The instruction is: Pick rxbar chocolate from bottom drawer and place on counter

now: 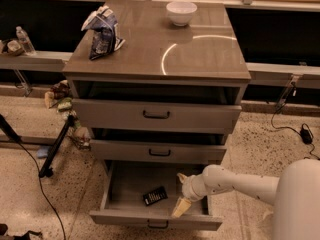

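The bottom drawer (pixel 120 186) is pulled open and shows its grey floor. The rxbar chocolate (pixel 155 195), a small flat black wrapper, lies on that floor near the middle. My gripper (pixel 181 193) reaches into the drawer from the right on a white arm. Its pale fingers (pixel 181 207) are spread apart, one up and one down. It sits just right of the bar and holds nothing. The counter (pixel 200 59) is the glossy grey-brown top of the cabinet with a curved light reflection.
A blue-and-white chip bag (pixel 103 31) and a white bowl (pixel 181 12) stand on the counter. The two upper drawers (pixel 156 115) stick out slightly. A dark pole (pixel 56 146) and cable lie on the floor at left, with litter by the cabinet. A ledge with a bottle (pixel 24 40) runs behind.
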`<action>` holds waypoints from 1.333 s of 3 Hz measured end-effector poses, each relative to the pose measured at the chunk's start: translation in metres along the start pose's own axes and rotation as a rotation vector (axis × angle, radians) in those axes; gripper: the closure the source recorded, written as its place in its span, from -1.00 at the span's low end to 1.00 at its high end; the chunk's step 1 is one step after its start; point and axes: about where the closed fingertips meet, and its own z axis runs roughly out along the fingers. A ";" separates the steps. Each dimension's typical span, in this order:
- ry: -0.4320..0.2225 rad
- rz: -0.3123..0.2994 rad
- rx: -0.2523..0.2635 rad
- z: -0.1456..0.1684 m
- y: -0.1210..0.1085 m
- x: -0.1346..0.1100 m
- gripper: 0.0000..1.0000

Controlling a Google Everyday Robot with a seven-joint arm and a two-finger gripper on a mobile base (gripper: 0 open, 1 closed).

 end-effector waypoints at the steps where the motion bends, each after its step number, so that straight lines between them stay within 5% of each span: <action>1: -0.004 -0.001 -0.013 0.006 0.000 0.001 -1.00; 2: -0.050 0.007 -0.057 0.042 -0.010 0.009 -1.00; 3: -0.118 -0.011 -0.123 0.093 -0.014 0.010 -0.62; 4: -0.162 -0.023 -0.114 0.120 -0.042 0.005 -0.48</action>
